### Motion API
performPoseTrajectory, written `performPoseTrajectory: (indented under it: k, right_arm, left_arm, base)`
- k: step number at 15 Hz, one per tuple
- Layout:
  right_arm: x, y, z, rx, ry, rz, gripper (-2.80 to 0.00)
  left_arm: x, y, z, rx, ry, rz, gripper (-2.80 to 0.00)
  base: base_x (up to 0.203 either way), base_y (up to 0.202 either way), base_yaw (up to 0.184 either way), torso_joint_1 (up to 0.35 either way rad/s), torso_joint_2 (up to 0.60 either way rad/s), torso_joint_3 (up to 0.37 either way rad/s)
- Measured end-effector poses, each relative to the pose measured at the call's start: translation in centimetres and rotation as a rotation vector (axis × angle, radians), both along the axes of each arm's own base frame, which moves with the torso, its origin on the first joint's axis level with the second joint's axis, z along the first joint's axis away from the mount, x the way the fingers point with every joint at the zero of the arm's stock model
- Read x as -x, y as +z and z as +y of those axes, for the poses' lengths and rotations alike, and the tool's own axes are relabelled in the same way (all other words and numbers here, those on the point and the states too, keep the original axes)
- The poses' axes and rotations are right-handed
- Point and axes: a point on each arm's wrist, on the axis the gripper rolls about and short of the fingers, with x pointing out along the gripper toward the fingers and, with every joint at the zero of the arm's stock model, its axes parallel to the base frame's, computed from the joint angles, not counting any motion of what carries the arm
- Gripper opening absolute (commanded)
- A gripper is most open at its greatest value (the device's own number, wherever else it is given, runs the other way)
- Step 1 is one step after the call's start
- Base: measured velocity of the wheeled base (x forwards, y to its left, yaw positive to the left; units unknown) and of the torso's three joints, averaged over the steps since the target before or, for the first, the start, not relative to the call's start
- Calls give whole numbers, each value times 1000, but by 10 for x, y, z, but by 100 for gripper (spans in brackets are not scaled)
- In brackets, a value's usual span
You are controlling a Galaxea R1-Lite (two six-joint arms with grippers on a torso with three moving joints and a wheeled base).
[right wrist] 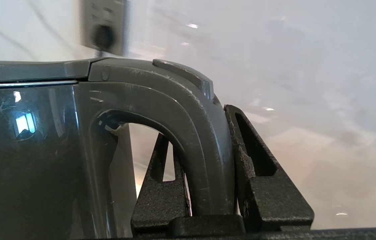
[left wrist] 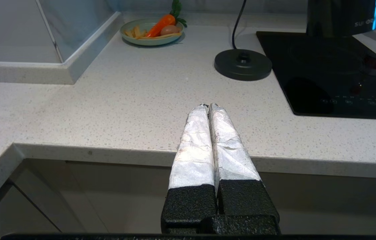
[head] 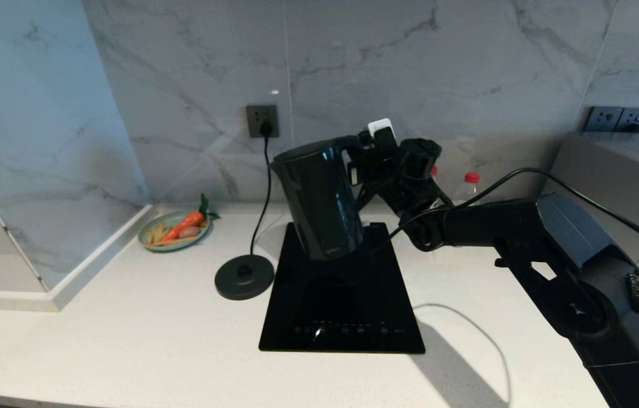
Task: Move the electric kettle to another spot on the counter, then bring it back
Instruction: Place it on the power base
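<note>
The glossy black electric kettle [head: 322,201] hangs tilted above the far edge of the black cooktop panel [head: 342,294], lifted off the white speckled counter [head: 126,317]. My right gripper [head: 365,161] is shut on the kettle's loop handle [right wrist: 204,150], one finger inside the loop and one outside. In the left wrist view only the kettle's lower body [left wrist: 338,16] with white lettering shows. My left gripper [left wrist: 208,106] is shut and empty, hovering at the counter's front edge, out of the head view.
The round black corded base disc [head: 244,276] lies left of the cooktop, its cord running to a wall socket [head: 262,120]. A green plate [head: 174,230] with a carrot sits far left. Red-capped bottles [head: 469,184] and a grey appliance [head: 614,181] stand at right.
</note>
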Motion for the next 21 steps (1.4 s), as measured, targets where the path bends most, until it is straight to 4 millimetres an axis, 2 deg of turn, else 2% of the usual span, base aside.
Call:
performPoseTrajectory:
  k: [3,18,21]
  right_arm:
    - [4,-1,10,-10,29,4,-280]
    - [10,-6,25,-23,76,21,-280]
    - [10,-6,25,-21,77,23,-280]
  left_arm:
    - [0,0,0,0,0,0,-280]
    - [0,0,0,0,0,0,-280]
    - [0,0,0,0,0,0,-280]
  base:
    - [0,0,0,0,0,0]
    - [0,0,0,1,-2,-2]
    - [0,0,0,126,-319,-181]
